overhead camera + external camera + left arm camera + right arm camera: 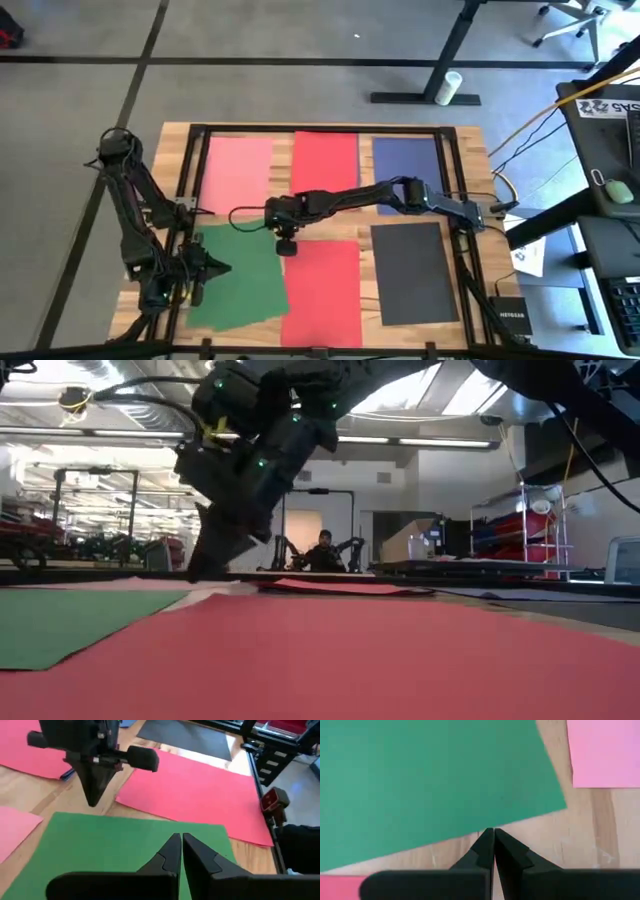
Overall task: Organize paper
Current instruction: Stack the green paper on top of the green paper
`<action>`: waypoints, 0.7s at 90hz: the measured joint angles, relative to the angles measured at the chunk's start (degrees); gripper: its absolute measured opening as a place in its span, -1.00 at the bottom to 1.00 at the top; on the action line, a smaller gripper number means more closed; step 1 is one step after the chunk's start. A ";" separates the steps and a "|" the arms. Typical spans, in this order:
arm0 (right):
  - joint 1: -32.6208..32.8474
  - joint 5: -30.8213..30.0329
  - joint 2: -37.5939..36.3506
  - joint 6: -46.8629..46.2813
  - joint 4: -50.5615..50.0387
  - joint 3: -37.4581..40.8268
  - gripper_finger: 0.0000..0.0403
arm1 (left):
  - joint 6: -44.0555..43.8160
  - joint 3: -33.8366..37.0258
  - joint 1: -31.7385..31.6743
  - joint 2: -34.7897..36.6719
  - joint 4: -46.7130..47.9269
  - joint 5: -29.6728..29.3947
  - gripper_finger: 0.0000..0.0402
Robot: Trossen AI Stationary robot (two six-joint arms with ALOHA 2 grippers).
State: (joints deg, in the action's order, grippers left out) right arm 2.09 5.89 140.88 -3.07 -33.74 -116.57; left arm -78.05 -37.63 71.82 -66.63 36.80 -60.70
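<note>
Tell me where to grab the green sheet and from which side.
Take the green sheet at its corner nearest the right gripper. It lies flat and tilted, so that corner juts over bare wood, with no other sheet under it. Come from the table's middle, sliding one finger under the edge. The left gripper hovers over the sheet's opposite side.

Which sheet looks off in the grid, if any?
The green sheet, front left, lies rotated against the table edge, while the other five sit square. The right gripper, shut, hovers by its corner; the left gripper, shut, is over it.
</note>
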 joint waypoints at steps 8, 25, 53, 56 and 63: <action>0.16 -0.20 -0.38 0.48 -3.89 -1.82 -1.00 | 0.07 0.00 -0.71 0.00 -0.51 0.86 -1.00; 1.97 0.14 -4.84 2.85 -15.97 -6.29 -1.00 | 10.81 0.00 -6.33 -1.08 -8.68 6.08 -1.00; 8.92 -3.39 -15.76 1.82 -37.47 -8.41 -1.00 | 33.99 0.02 -21.01 -7.46 -21.94 17.58 -1.00; 9.94 -3.82 -16.58 0.85 -39.92 -8.41 -1.00 | 35.94 0.01 -22.53 -8.11 -23.51 19.52 -1.00; 12.41 -4.82 -18.27 -1.66 -45.01 -8.35 -1.00 | 40.72 0.02 -26.02 -9.93 -27.35 24.86 -1.00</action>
State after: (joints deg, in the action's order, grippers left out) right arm 14.50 1.07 122.60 -4.73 -78.75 -124.92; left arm -37.33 -37.60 45.80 -76.57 9.45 -35.84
